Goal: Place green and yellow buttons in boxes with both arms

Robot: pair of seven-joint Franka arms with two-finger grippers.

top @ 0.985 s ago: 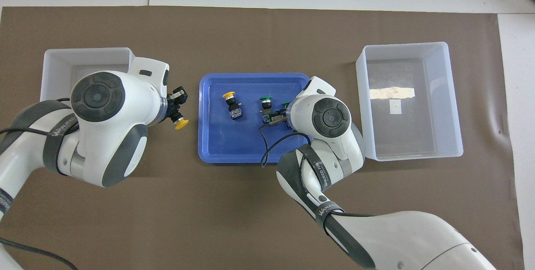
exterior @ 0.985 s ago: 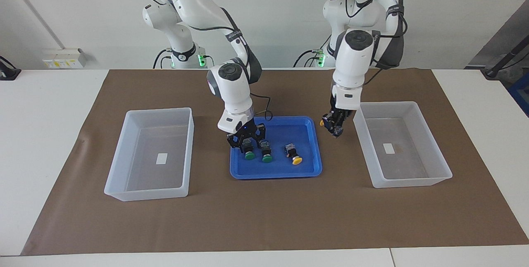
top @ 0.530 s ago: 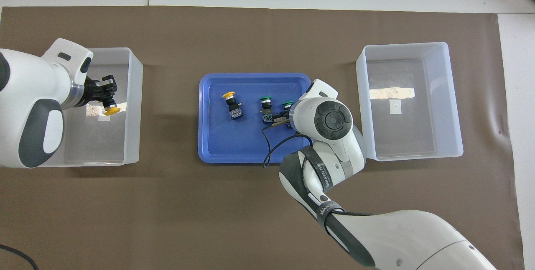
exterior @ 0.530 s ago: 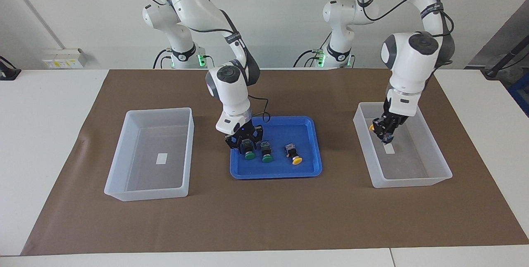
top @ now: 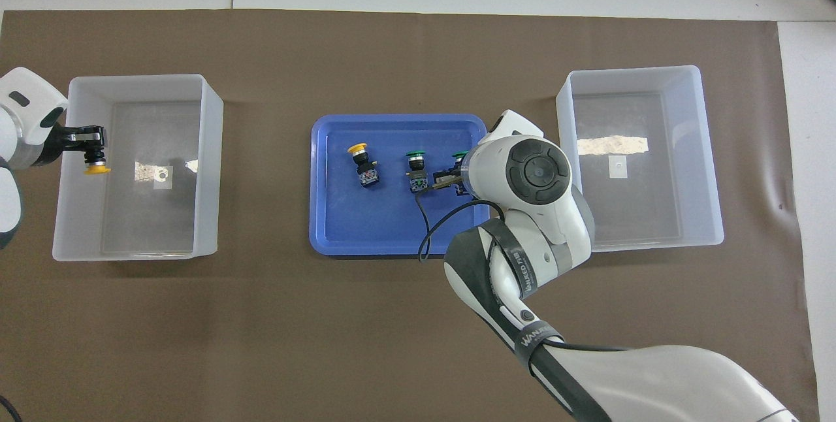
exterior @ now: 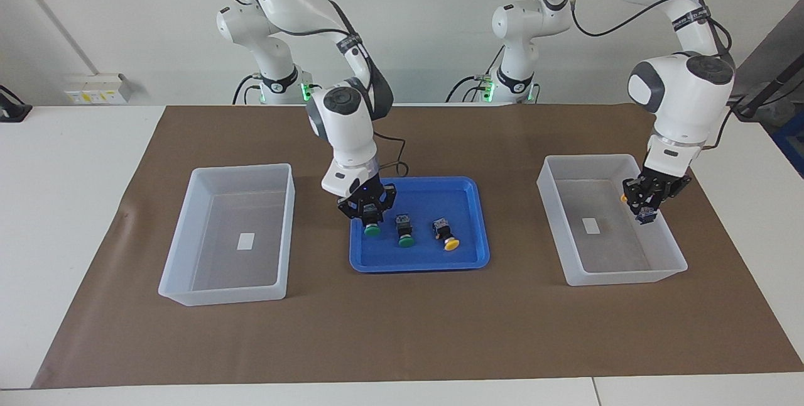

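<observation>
White bench and brown mat [exterior: 402, 330] carry two translucent boxes flanking a blue tray [exterior: 465, 260]. Within the last second the left end effector [exterior: 647, 202] has carried its yellow button [top: 96, 170] from beside the tray to over the outer wall of the left-arm-end box [exterior: 628, 277], fingers clamped on it; release looks imminent. The right end effector [exterior: 367, 211] has lifted a green button [exterior: 372, 229] slightly off the tray, gripped. One green button [exterior: 406, 241] and one yellow button [exterior: 450, 244] remain; the right-arm-end box [exterior: 220, 296] holds none.

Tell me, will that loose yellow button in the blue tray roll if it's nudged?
Probably. The yellow button lies on its side in the blue tray, so its round cap could swing it around. The blocky black body should stop it rolling far.
</observation>
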